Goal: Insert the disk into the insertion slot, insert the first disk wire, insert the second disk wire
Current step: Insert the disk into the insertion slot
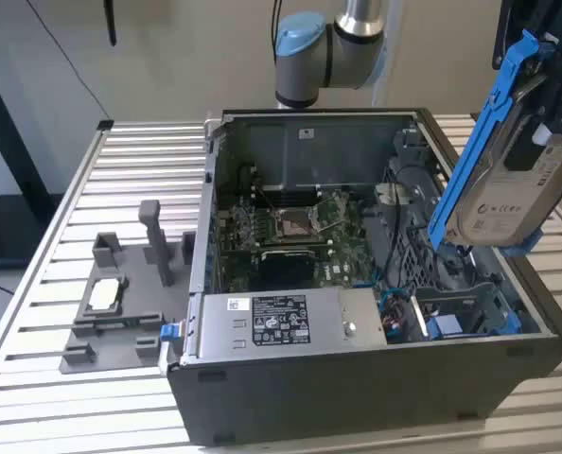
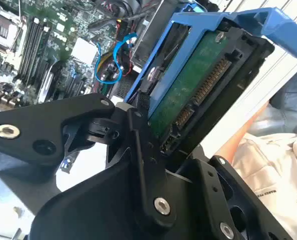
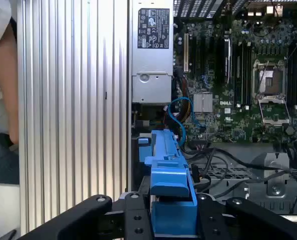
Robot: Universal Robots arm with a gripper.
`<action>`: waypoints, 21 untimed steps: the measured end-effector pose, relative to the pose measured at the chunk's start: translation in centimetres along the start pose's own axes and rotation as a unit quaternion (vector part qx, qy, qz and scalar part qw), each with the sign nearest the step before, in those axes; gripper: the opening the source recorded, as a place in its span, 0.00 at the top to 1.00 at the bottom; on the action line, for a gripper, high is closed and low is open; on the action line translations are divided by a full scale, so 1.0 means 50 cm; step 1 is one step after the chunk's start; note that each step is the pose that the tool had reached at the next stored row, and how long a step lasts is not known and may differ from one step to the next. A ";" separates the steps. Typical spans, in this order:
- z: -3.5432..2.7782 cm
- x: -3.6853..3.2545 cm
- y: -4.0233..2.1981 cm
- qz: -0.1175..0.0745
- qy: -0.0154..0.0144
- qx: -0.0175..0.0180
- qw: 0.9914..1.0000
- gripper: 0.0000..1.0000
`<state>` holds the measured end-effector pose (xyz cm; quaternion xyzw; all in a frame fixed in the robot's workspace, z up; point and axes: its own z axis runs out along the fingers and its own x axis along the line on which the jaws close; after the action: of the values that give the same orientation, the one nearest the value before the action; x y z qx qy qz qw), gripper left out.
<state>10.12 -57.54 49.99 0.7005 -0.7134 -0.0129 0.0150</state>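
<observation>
Slatted table [image 1: 73,189] carried the open case [image 1: 357,397]. Gripper [image 3: 172,202] pinched the disk [image 1: 518,184], tilted, with the insertion slot [image 1: 461,317] below it. Step one in hand; insertion likely needed levelling and lining up.

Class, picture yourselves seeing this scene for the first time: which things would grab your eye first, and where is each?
The bright blue-framed disk stands out, held tilted in the pincer over the right side of the open computer case in the exterior view. Inside the case, the green motherboard lies bare in the middle.
</observation>
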 end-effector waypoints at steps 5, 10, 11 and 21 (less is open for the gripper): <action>0.000 0.000 0.000 0.000 0.000 0.000 1.000 0.67; 0.001 0.000 0.000 0.000 0.000 0.000 1.000 0.67; 0.002 0.000 0.000 0.000 0.000 0.000 1.000 0.67; 0.027 0.004 -0.001 0.000 0.002 0.001 1.000 0.67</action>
<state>10.12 -57.75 48.66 0.7005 -0.7134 -0.0109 0.0152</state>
